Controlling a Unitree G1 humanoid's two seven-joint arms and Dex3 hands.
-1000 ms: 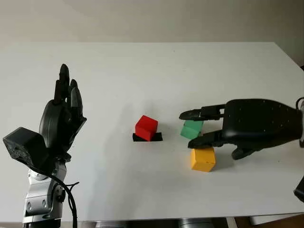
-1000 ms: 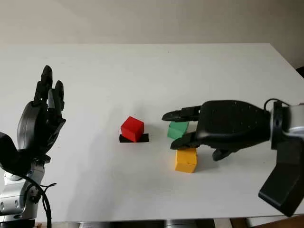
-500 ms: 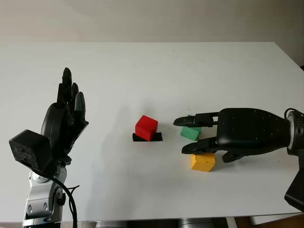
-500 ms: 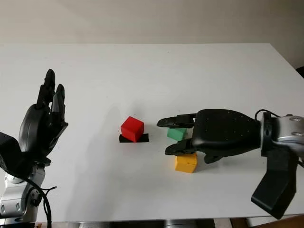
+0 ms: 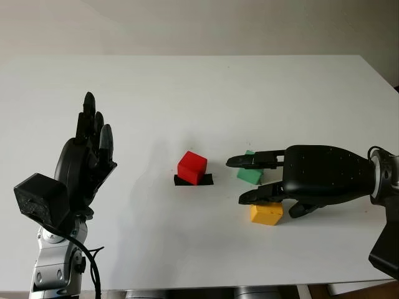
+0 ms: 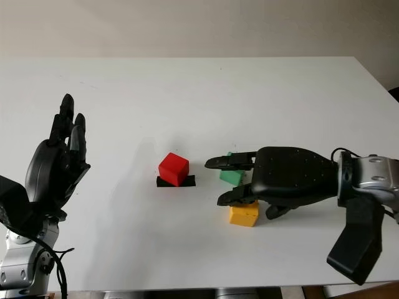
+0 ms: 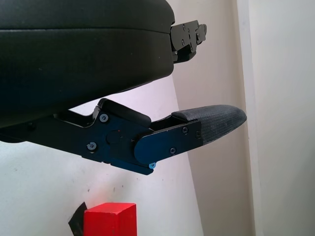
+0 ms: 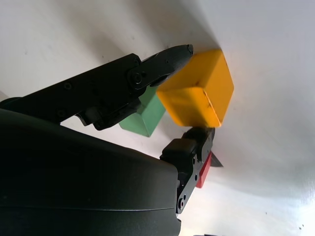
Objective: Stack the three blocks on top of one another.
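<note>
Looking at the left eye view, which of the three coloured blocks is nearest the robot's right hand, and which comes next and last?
From the right hand, over the table's right part:
1. Green block and yellow block: too close to call; green sits under the far finger, yellow under the near one.
2. Red block: farthest, to the left on a black patch.

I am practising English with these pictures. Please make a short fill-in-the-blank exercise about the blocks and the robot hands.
1. The red block sits on a ____ patch.
2. The right robot hand reaches over the green block and the ____ block.
3. The left robot hand holds ____.

Missing words: black; yellow; nothing
</note>
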